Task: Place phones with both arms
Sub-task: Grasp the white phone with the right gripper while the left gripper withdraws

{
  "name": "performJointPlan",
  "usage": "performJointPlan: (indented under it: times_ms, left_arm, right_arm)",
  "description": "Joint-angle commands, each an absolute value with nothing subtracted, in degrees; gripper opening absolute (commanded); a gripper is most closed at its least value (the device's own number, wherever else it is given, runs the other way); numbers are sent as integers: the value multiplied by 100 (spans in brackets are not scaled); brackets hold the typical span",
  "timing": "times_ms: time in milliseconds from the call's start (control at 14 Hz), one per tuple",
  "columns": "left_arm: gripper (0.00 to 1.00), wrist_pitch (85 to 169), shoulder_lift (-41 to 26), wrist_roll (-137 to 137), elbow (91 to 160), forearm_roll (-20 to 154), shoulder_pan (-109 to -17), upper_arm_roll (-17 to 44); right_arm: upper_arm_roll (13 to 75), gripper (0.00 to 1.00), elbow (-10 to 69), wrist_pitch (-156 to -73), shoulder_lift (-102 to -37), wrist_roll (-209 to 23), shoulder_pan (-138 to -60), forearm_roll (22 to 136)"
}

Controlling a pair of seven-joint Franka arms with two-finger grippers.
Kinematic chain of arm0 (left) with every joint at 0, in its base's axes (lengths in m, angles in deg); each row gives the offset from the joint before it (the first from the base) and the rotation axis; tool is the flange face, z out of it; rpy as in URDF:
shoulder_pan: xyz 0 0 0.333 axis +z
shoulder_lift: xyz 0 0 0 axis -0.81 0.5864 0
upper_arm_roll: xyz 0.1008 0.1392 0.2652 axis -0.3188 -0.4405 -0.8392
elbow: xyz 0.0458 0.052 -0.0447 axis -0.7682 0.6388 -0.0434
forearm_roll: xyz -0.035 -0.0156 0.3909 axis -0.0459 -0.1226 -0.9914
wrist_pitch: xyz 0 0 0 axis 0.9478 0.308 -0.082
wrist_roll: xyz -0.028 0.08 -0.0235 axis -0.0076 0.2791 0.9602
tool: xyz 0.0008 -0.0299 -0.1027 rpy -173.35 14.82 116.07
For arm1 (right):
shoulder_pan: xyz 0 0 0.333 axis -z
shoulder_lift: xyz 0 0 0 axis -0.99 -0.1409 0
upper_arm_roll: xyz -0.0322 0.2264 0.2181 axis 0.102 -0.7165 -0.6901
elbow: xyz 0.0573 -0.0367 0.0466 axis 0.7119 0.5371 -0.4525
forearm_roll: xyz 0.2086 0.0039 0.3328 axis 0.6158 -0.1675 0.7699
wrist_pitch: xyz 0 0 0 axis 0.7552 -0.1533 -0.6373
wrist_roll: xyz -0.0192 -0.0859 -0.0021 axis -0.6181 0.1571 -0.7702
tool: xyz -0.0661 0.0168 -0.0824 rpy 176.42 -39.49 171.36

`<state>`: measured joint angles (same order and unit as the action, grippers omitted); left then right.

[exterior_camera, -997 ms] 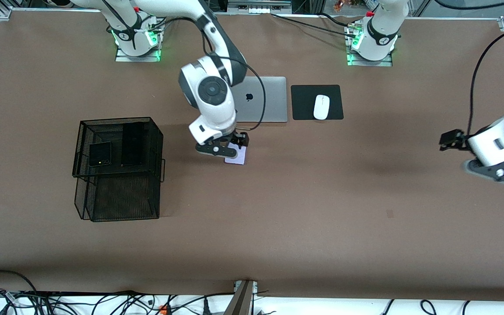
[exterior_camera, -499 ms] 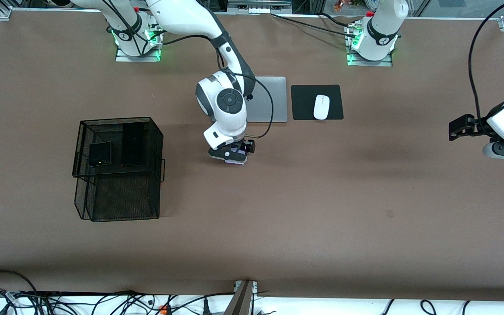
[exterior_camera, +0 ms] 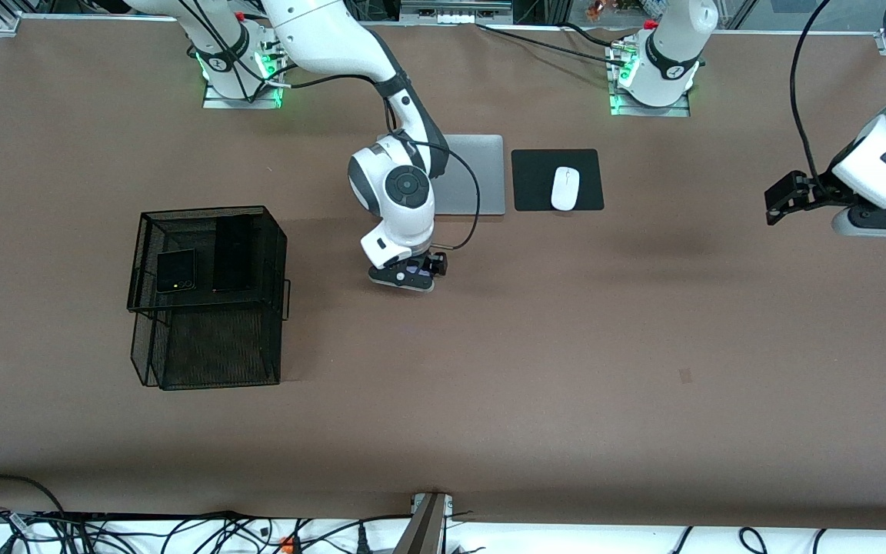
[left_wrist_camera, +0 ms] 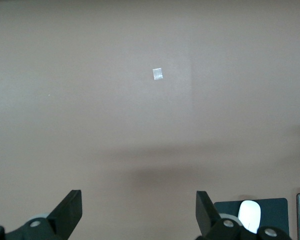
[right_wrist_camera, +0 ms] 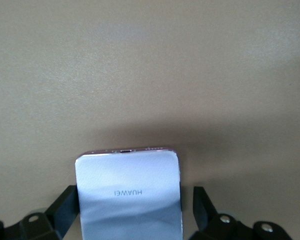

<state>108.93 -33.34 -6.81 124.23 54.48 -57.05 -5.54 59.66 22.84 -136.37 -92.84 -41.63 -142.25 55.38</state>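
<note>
The pale lilac-white phone (right_wrist_camera: 128, 190) lies flat on the brown table, nearer the front camera than the laptop. My right gripper (exterior_camera: 404, 277) is low over it and hides most of it in the front view. In the right wrist view the right gripper (right_wrist_camera: 134, 200) is open, with one finger on each long side of the phone; a gap shows at one side. The small squarish black phone (exterior_camera: 175, 271) and the long slim black phone (exterior_camera: 232, 254) lie on the top tier of the black mesh basket (exterior_camera: 208, 369). My left gripper (exterior_camera: 877, 225) is open and empty in the air (left_wrist_camera: 138, 205) at the left arm's end.
The silver laptop (exterior_camera: 481, 177) lies closed, with the white mouse (exterior_camera: 564, 188) on its black pad (exterior_camera: 535, 165) beside it. The mouse also shows in the left wrist view (left_wrist_camera: 249, 215). A small pale patch (left_wrist_camera: 158, 74) is on the table.
My right gripper has come down and settled round the lilac phone, which it now covers. My left arm has swung up and back toward its base with its gripper empty.
</note>
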Motion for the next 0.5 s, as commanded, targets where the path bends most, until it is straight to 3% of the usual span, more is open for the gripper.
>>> performJointPlan:
  times_ms: [0, 71, 142, 427]
  left_arm:
    - [100, 10644, -3461, -621, 12473, 5586, -5797, -651]
    - [100, 10486, -3400, -656, 12350, 5664, -5762, -651]
    - [100, 10458, -3365, -682, 12288, 5691, -5762, -660]
    - [100, 10449, -3312, -682, 12200, 5647, -5779, -616]
  right_arm:
    - [5988, 69, 2163, -13720, -9391, -4166, -14255, 5602]
    - [5988, 36, 2154, -13729, -9373, -4236, -14255, 5576]
    - [5988, 23, 2119, -13694, -9321, -4254, -14255, 5559]
    - [6093, 20, 1532, -12581, -9005, -4255, -14211, 5585]
